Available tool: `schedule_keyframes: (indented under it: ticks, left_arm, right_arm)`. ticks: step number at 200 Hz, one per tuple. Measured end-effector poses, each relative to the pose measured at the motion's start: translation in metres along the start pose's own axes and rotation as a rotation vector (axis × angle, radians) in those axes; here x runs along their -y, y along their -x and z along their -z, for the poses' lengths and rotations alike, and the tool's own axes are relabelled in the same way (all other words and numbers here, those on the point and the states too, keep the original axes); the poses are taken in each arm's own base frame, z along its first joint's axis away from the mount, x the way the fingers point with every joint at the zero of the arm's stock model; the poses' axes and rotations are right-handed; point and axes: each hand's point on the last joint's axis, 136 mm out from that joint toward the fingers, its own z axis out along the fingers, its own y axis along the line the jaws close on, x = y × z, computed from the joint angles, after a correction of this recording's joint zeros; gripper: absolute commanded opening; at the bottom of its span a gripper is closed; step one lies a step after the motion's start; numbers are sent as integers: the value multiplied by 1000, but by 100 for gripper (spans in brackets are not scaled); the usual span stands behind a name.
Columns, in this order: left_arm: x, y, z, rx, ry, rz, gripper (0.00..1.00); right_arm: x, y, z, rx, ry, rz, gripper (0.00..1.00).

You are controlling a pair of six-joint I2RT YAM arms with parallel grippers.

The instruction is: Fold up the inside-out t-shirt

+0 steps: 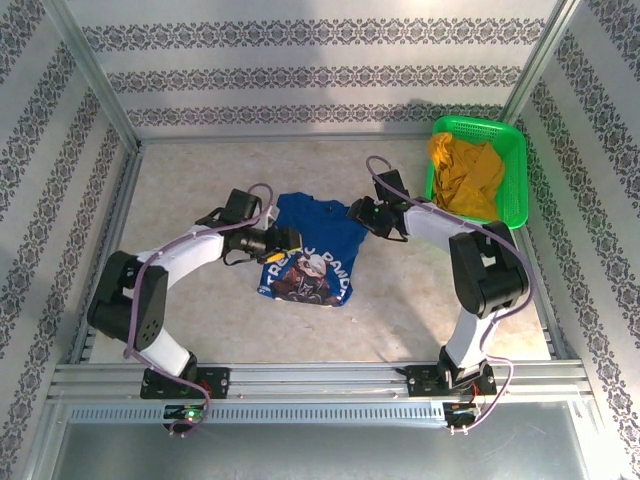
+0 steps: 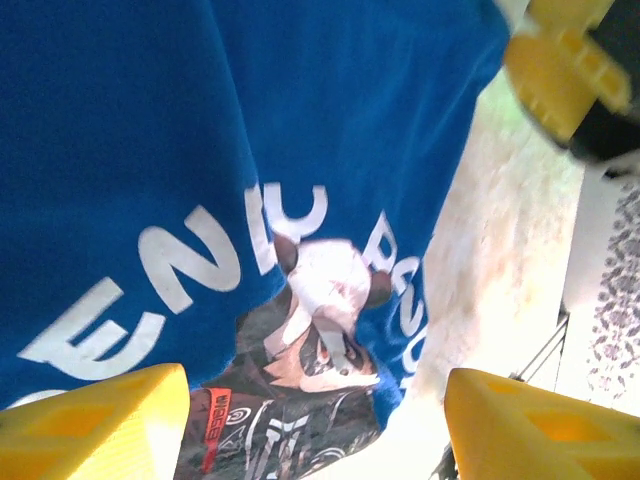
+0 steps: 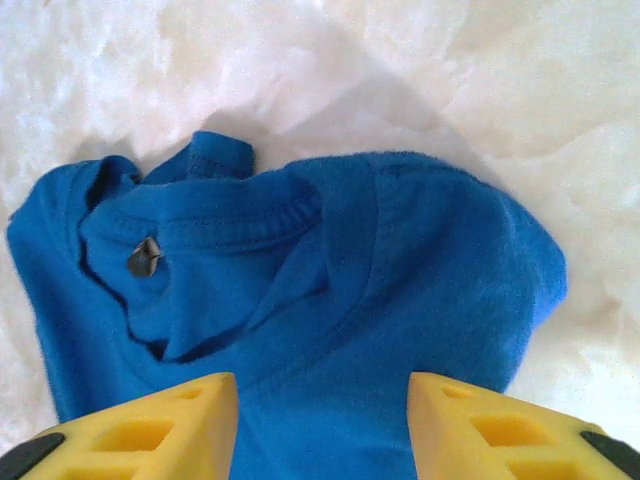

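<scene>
Left wrist view: the left gripper (image 2: 312,385) hangs with its yellow fingers spread wide and nothing between them. It is low over the royal-blue cotton t-shirt (image 2: 200,130), probably placed to take a side edge for a fold. The right gripper (image 3: 320,390), jaws likewise apart and empty, hovers over the collar end. The shirt lies mid-way across the pale mottled table (image 1: 200,170), roughly flat, with white lettering and print facing up and the neckline rumpled.

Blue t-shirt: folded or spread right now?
Spread: the blue t-shirt lies mostly flat on the table, print up, with no neat fold visible. The collar end is rumpled. Hem tucked under: cannot tell.
</scene>
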Motion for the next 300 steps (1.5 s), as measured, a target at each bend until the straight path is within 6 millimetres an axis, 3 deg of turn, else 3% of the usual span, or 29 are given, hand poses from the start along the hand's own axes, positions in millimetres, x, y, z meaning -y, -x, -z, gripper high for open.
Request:
schedule_keyframes:
  ticks: [12, 22, 89, 122, 146, 163, 181, 200, 213, 233, 253, 277, 300]
  left_arm:
    - [-4, -8, -5, -27, -1, 9, 69]
    - [-11, -14, -7, -42, 8, 22, 69]
    - [-49, -55, -17, -126, 63, 77, 69]
    - [-48, -55, -16, -120, 49, 67, 69]
    - [-41, -49, -13, -117, 56, 65, 72]
    - [-19, -22, -4, -66, 45, 32, 76]
    - [15, 28, 15, 52, 7, -30, 77]
    - [36, 85, 36, 174, -16, -65, 77]
    - [34, 121, 42, 232, -9, -72, 77]
    - [12, 168, 37, 261, 27, -69, 77]
    - [-20, 197, 22, 233, 77, -58, 77]
    - [-51, 209, 3, 167, 124, -56, 77]
    - [-63, 204, -11, 102, 142, -71, 77]
  right_arm:
    - [2, 1, -5, -5, -17, -5, 24]
    - [3, 2, -10, -11, -29, 0, 19]
    - [-14, 35, -40, -6, -51, 30, 18]
    - [-19, 50, -46, -1, -51, 57, 21]
    - [-22, 55, -33, 12, -54, 105, 42]
    - [-30, 62, -10, 49, -58, 145, 60]
    - [-44, 71, 26, 118, -43, 214, 72]
    - [-54, 74, 59, 176, -19, 250, 75]
    - [-53, 70, 68, 187, -8, 257, 76]
    - [-38, 53, 55, 138, -4, 240, 76]
    - [-13, 25, 29, 42, -16, 195, 76]
    - [9, 2, 7, -35, -28, 129, 74]
    - [20, -7, -3, -59, -22, 68, 73]
